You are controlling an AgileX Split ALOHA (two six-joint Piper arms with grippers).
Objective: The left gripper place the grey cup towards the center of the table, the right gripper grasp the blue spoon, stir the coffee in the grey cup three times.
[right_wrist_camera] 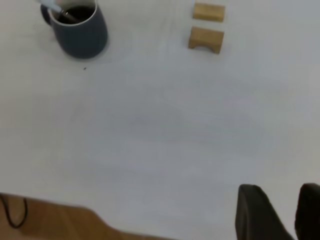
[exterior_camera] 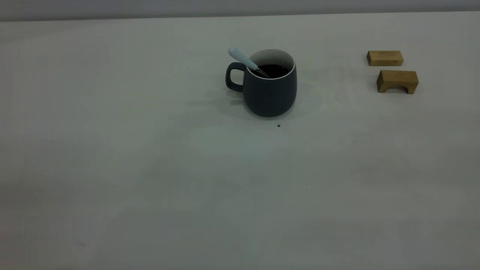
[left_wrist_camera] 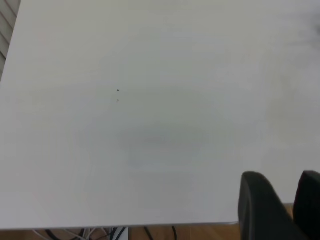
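Note:
The grey cup (exterior_camera: pixel 270 93) stands upright near the middle of the table (exterior_camera: pixel 150 168), handle toward the left. Dark coffee (exterior_camera: pixel 273 70) fills it. The blue spoon (exterior_camera: pixel 242 59) leans inside the cup, its pale handle sticking out over the rim above the cup handle. In the right wrist view, cup (right_wrist_camera: pixel 82 35) and spoon (right_wrist_camera: pixel 50 7) lie far from my right gripper (right_wrist_camera: pixel 280 187), which is open and empty near the table's edge. My left gripper (left_wrist_camera: pixel 282 175) is open and empty too, over bare table (left_wrist_camera: pixel 150 125) by its edge. Neither arm shows in the exterior view.
Two tan wooden blocks, one flat (exterior_camera: pixel 384 58) and one arch-shaped (exterior_camera: pixel 397 80), sit at the far right of the table. A tiny dark speck (exterior_camera: pixel 278 125) lies just in front of the cup. Cables (right_wrist_camera: pixel 12 212) hang beyond the table edge.

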